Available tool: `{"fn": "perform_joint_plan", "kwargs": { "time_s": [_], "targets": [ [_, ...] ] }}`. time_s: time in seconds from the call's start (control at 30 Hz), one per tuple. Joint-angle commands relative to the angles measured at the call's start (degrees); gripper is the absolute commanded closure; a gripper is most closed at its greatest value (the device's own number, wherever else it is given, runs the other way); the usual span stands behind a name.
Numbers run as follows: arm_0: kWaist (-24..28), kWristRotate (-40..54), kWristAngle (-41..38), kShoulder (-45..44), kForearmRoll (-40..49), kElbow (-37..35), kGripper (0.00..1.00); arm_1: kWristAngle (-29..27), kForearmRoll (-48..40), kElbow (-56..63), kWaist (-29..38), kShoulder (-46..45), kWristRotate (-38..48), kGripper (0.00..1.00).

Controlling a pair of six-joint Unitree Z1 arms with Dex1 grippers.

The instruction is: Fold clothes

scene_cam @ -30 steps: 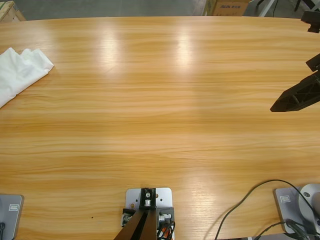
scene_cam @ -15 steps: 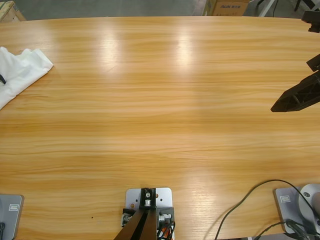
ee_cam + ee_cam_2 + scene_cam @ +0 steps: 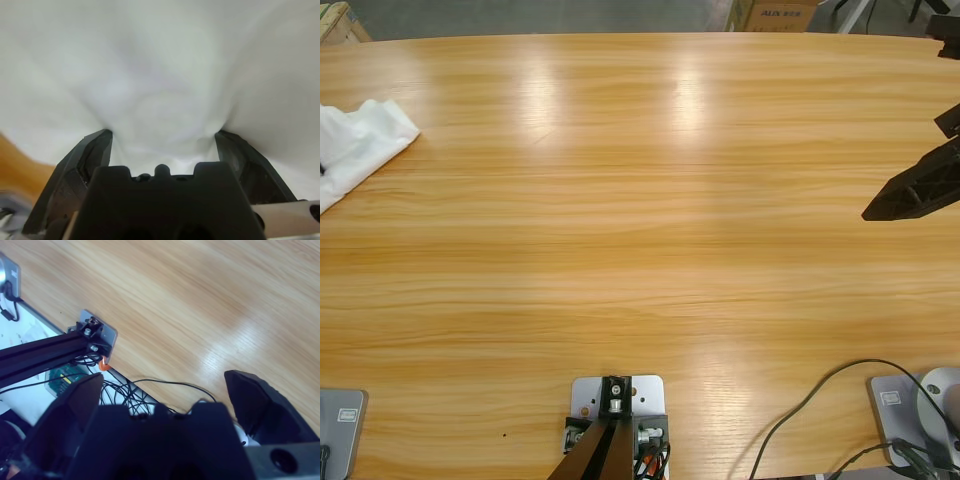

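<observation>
The high view looks straight down on the table (image 3: 640,250); the left wrist view presses against white cloth (image 3: 160,75) (filling it); the right wrist view slants down over the same table.

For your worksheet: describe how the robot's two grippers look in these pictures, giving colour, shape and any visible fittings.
Both are matte black. The left gripper has two wedge-shaped jaws tapering to points, rising beside a blocky body with small round screw heads along its top edge. The right gripper has the same build, and a silver-grey piece with a round hole sits beside its body. From above, it shows as a pointed black shape.
</observation>
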Motion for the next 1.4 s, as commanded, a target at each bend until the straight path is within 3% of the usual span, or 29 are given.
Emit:
{"fn": "perform_joint_plan", "kwargs": {
  "time_s": [0.03, 0.33, 0.57, 0.87, 1.2, 1.4],
  "targets": [
    [4.8, 5.9, 4.6, 9.5, 10.0, -10.2, 0.216, 0.9, 0.7, -0.2, 0.8, 0.5, -0.8, 0.0],
    [3.9, 12.0, 4.5, 19.3, 17.2, -21.7, 0.216, 0.5, 0.8, 0.1, 0.8, -0.3, -0.8, 0.0],
    [-1.3, 15.7, 4.5, 22.9, 22.7, -31.4, 0.215, 0.3, 0.7, 0.1, 0.8, -0.3, -0.8, 0.0],
    [-7.4, 18.9, 4.4, 23.5, 25.2, -38.4, 0.216, 0.3, 0.6, 0.1, 0.8, -0.3, -0.8, 0.0],
    [-6.1, 21.0, 4.4, 29.0, 32.8, -56.8, 0.211, 0.3, 0.7, 0.3, 0.8, -1.1, -0.8, 0.0],
    [-5.1, 21.2, 4.1, 31.1, 33.8, -59.0, 0.211, 0.3, 0.7, 0.1, 0.8, -1.1, -0.8, 0.0]
  ]
}}
